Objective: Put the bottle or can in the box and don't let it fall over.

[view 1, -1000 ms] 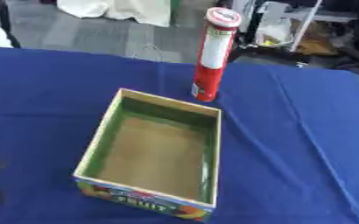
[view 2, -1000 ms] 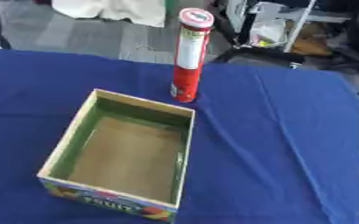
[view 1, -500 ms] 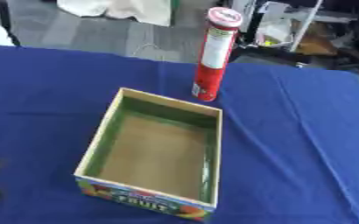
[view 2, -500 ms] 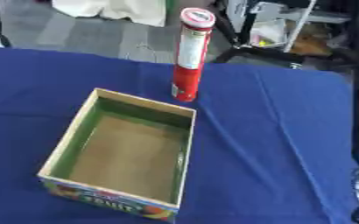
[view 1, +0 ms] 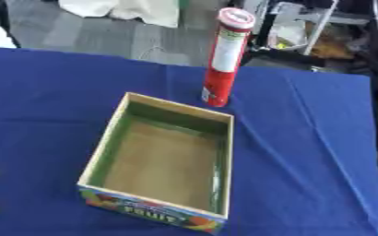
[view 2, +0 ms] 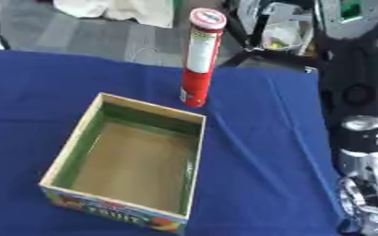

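can [view 1: 224, 57]: red body, white label panel down its upper half, white lid ringed in red
box [view 1: 99, 153]: pale tan rim, green inner walls, brown floor; front face printed with bright fruit in red, orange and yellow on blue, with white lettering
tablecloth [view 1: 305, 152]: deep blue, plain
right arm [view 2: 368, 147], right edge of the frame: black with silver joints
floor [view 1: 103, 34], upper left of the frame: grey
cloth [view 2: 120, 9], top of the frame: white

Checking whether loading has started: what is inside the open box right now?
The box holds nothing visible: its bare brown floor and green inner walls show. The near wall hides only a thin strip of floor behind it. The red can stands upright on the blue cloth beyond the box's far edge.
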You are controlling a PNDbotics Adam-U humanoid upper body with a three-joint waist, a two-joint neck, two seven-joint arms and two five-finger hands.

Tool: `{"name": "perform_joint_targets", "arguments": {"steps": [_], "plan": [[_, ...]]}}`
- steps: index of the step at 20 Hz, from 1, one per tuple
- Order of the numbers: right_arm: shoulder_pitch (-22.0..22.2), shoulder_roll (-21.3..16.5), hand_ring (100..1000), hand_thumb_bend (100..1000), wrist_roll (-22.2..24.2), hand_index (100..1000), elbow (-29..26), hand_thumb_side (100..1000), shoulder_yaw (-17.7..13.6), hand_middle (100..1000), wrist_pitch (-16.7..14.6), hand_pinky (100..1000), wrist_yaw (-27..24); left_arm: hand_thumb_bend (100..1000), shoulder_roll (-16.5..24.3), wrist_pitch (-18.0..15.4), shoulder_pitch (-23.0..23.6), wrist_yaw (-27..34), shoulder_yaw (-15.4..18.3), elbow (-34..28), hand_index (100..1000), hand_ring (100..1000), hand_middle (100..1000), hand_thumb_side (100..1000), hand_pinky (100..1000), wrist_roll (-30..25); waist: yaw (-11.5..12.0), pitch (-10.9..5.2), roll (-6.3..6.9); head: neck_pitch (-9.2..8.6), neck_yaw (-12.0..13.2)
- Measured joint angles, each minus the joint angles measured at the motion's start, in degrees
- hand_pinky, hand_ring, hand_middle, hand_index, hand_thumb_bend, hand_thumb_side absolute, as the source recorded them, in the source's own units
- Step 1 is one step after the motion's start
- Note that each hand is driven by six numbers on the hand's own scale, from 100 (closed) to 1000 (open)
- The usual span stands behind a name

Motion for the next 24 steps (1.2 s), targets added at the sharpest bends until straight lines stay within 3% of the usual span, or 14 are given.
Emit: {"name": "perform_joint_targets", "arguments": {"steps": [14, 24], "plan": [[-0.4, 3.2, 909, 100, 4.3, 982, 12.6, 1000, -0.5, 896, -5.2, 871, 11.4, 246, 0.0, 0.2, -0.3, 0.0, 0.0, 0.0, 619, 780, 619, 858, 455, -0.2, 0.5, 0.44, -0.35, -0.01, 0.0], [-0.4, 4.2, 911, 100, 5.4, 984, 17.6, 1000, -0.4, 900, -7.4, 874, 15.2, 247, 0.0, 0.2, -0.4, 0.0, 0.0, 0.0, 619, 780, 618, 858, 455, -0.2, 0.7, 0.58, -0.39, -0.01, -0.4]]}}
